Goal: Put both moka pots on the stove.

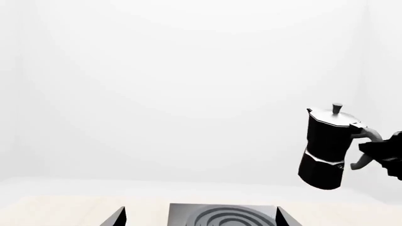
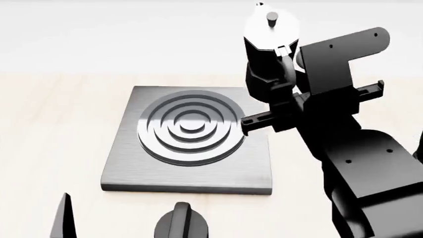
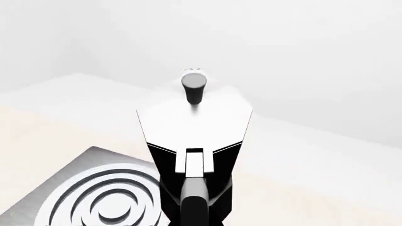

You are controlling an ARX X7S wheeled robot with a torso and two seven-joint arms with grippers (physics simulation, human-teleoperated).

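Observation:
One moka pot (image 2: 270, 47), black and faceted with a silver lid and knob, hangs in the air over the stove's far right corner, slightly tilted. My right gripper (image 2: 286, 82) is shut on its curved handle (image 3: 195, 200). The pot also shows in the left wrist view (image 1: 326, 148). The stove (image 2: 126, 158) is a grey slab with a ringed burner and lies flat on the table with nothing on it. My left gripper (image 1: 201, 219) is open and empty, low in front of the stove, and one finger (image 2: 64, 218) shows in the head view. The second moka pot is mostly hidden behind my right arm, at the right edge of the head view.
A squat round black dial knob (image 2: 182, 220) sits on the light wooden table (image 2: 53, 124) just in front of the stove's near edge. My right arm (image 2: 357, 148) fills the right side of the head view. A white wall lies behind.

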